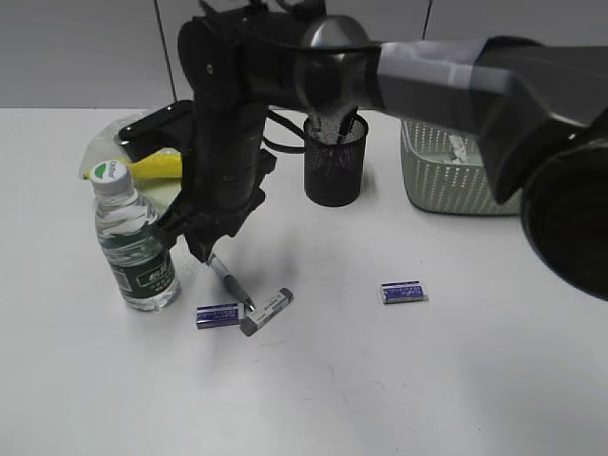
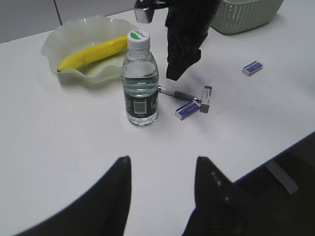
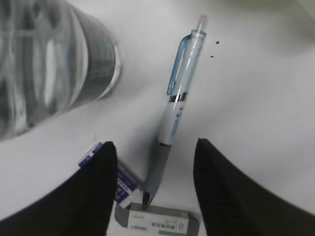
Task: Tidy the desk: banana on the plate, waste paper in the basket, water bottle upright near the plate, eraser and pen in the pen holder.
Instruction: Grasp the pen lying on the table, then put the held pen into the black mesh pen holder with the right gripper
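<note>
My right gripper (image 3: 154, 143) is open and straddles the pen (image 3: 174, 118), which lies flat on the desk (image 1: 380, 380). In the exterior view this gripper (image 1: 202, 249) hangs just over the pen (image 1: 228, 278). A blue eraser (image 3: 123, 184) and a grey eraser (image 3: 157, 223) lie at the pen's tip. A third eraser (image 1: 404, 292) lies apart to the right. The water bottle (image 1: 133, 237) stands upright beside the plate (image 2: 69, 42), which holds the banana (image 2: 93, 51). The waste paper (image 1: 461, 147) is in the basket (image 1: 446, 185). My left gripper (image 2: 162, 160) is open and empty over bare desk.
The black pen holder (image 1: 334, 161) stands behind the pen, left of the basket. The right arm (image 2: 184, 39) reaches across from the right, close to the bottle. The desk's front edge (image 2: 275, 155) shows in the left wrist view.
</note>
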{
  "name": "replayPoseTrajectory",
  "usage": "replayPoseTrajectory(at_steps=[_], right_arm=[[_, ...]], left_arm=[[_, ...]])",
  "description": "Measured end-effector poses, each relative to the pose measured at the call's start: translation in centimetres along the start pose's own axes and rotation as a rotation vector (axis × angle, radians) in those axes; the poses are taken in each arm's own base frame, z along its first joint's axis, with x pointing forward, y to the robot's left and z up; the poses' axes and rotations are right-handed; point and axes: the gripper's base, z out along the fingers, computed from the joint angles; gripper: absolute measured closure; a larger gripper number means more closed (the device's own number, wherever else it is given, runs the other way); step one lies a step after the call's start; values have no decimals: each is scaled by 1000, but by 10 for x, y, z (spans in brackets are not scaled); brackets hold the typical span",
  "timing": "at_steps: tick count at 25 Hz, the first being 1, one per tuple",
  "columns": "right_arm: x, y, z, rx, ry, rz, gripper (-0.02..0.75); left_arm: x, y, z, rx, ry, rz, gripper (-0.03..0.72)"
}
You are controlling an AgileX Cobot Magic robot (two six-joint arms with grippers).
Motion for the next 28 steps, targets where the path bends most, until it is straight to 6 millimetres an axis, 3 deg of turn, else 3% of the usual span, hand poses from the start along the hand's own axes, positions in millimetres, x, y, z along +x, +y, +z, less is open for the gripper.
replayPoseTrajectory(at_steps=[5, 11, 13, 16, 17, 22, 26, 28], right_arm=[[7, -2, 32, -1, 62, 84, 335], [14, -4, 57, -1, 107, 123, 337], [15, -4, 58, 2, 112, 129, 381], [14, -6, 57, 27, 118, 142, 584], [13, -7, 55, 35, 118, 141, 635], [-1, -10, 32, 86, 106, 143, 633], [-21, -9, -7, 89, 13, 145, 633], [-32, -8, -38, 98, -70, 144, 633]], left_arm=[[0, 0, 0, -1, -1, 0, 367], [0, 0, 0, -1, 0, 0, 367], [0, 0, 0, -1, 0, 0, 367], [0, 0, 0, -1, 0, 0, 367], [0, 0, 0, -1, 0, 0, 367], [0, 0, 0, -1, 0, 0, 367], [0, 0, 0, -1, 0, 0, 367], [0, 0, 0, -1, 0, 0, 367]])
